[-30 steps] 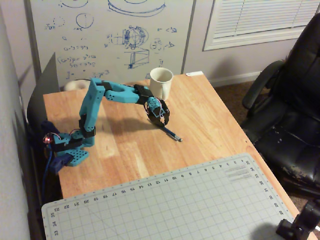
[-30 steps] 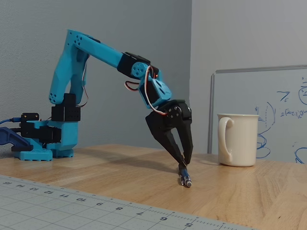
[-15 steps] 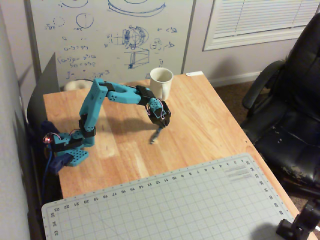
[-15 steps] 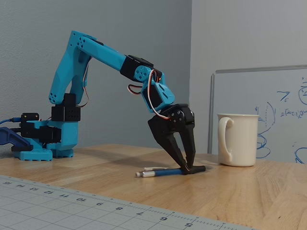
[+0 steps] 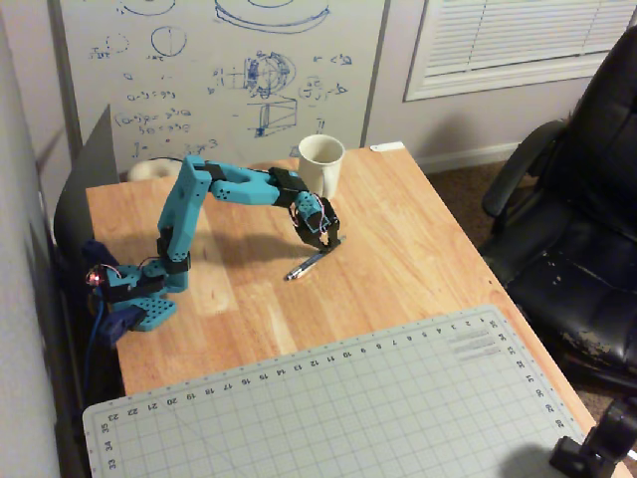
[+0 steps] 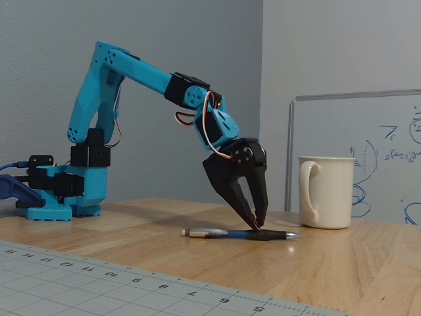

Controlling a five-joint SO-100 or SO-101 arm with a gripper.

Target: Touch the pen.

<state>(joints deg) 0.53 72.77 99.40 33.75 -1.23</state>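
On wooden table [image 6: 368, 263], dark pen [image 6: 243, 234], silvery tip

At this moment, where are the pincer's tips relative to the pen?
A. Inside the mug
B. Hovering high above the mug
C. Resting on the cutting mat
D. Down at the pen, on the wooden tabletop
D: in the fixed view the pincer has its tips down on the pen, which lies flat on the table beside the mug.

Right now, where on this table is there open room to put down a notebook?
The bare wood between the pen and the cutting mat, and right of the mug in the overhead view, is free. It is crowded where the gripper meets the pen beside the mug.
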